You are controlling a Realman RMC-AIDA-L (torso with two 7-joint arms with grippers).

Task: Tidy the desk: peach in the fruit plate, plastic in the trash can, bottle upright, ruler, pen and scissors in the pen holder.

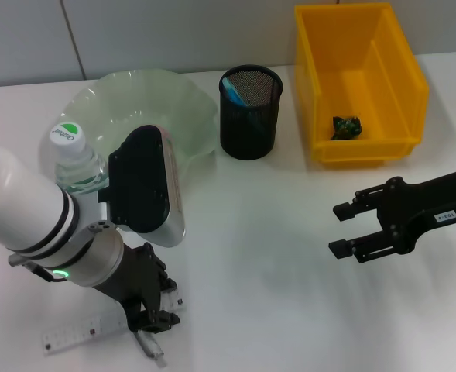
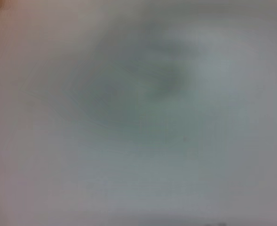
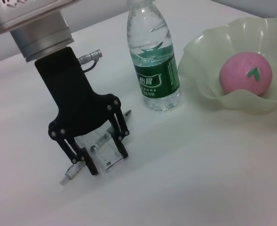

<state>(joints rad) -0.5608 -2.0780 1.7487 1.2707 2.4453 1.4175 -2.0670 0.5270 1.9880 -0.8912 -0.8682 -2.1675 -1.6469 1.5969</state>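
You are looking at a white desk [image 1: 274, 256] backed by a pale wall. The left wrist view is a grey blur; nothing can be made out there. In the head view the left arm covers much of the lower left, hiding part of the clear ruler [image 1: 77, 335], whose end pokes out at the bottom left. The left gripper [image 3: 98, 157] stands down on the ruler, fingers well parted astride it and a pen [image 3: 75, 170]; whether they pinch either, you cannot tell. The bottle [image 3: 153, 56] stands upright just beside, green label forward. The pink peach [image 3: 246, 74] lies in the pale green fruit plate [image 3: 194, 56], upper right of the right wrist view. At upper centre of the head view sits the black mesh pen holder [image 1: 250, 112]; the yellow bin [image 1: 359, 81] holds a dark scrap [image 1: 345, 127]. The right gripper [image 1: 342, 229] hovers at the right edge, jaws apart and empty.
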